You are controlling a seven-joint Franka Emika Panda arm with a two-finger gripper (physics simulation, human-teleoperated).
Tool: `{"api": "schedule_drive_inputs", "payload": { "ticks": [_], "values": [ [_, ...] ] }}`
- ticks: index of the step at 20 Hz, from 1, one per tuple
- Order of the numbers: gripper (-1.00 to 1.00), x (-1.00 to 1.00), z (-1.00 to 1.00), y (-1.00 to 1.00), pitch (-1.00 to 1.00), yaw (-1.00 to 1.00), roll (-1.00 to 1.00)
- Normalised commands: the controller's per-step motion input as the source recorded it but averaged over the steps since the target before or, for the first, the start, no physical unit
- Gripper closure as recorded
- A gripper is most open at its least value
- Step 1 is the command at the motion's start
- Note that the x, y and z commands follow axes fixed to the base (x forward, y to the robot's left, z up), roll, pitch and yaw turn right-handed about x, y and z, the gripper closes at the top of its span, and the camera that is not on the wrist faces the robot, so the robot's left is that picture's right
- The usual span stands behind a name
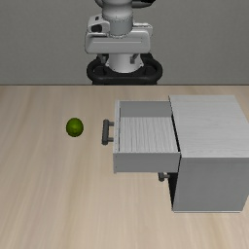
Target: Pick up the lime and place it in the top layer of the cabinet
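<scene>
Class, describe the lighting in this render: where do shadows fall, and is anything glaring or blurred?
Exterior view: lighting is soft and even; the lime casts barely any shadow on the table; the deepest shade lies under the open drawer, against the cabinet front; no glare or blur shows.

I see bright, even light falling from above on the worktop. The lime throws a small soft shadow under itself, and a darker patch lies beneath the open drawer.
</scene>
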Motion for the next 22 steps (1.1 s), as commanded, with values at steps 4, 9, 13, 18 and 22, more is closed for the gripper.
{"api": "schedule_drive_inputs", "payload": {
  "ticks": [4, 9, 13, 18, 22],
  "values": [
    [-1.0, 0.0, 0.0, -1.0, 0.0, 0.0, 0.0],
    [-1.0, 0.0, 0.0, -1.0, 0.0, 0.0, 0.0],
    [-1.0, 0.5, 0.0, -0.5, 0.0, 0.0, 0.0],
    [-1.0, 0.8, 0.0, -0.2, 0.0, 0.0, 0.0],
    [-1.0, -0.25, -0.75, 0.0, 0.0, 0.0, 0.0]
  ]
}}
